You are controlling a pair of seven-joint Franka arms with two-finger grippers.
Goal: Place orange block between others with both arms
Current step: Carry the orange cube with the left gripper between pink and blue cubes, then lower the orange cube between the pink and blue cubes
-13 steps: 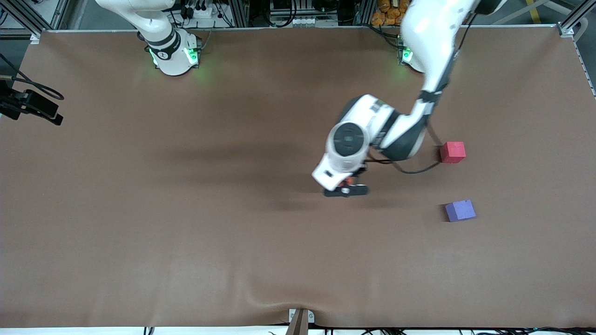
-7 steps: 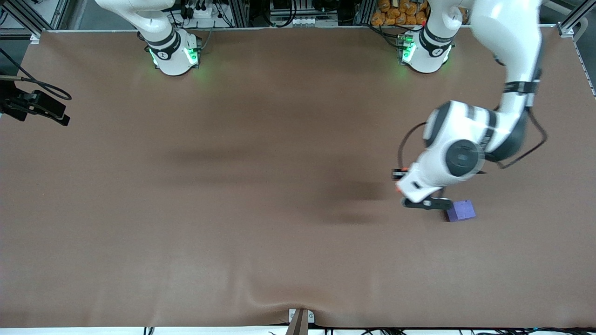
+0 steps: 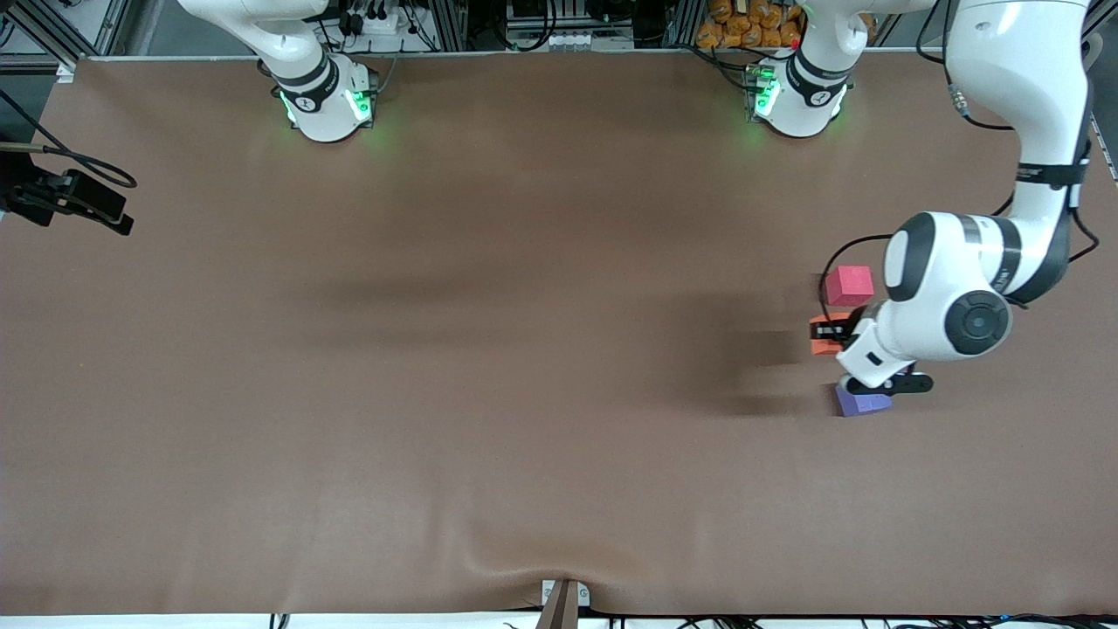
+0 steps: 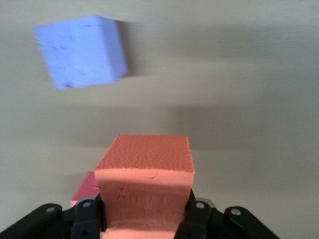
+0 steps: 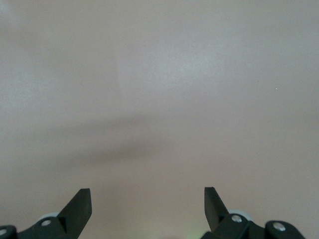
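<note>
No brand, label or writing can be read. The right gripper (image 5: pixel 147 209), waiting, hangs with fingers spread wide over bare brown table (image 3: pixel 489 349). The left gripper (image 3: pixel 830 336) clamps the orange block (image 3: pixel 821 335) above the gap between the pinkish-red cube (image 3: pixel 849 286) and the purple-blue cube (image 3: pixel 860 403), toward the left arm's end.

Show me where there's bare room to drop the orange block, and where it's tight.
Tight: the gap between the pinkish-red cube and the purple-blue cube, where the left gripper, shut on the orange block, hangs. Free: bare brown table from there toward the right arm's end, and nearer the camera. The right gripper waits open.
</note>
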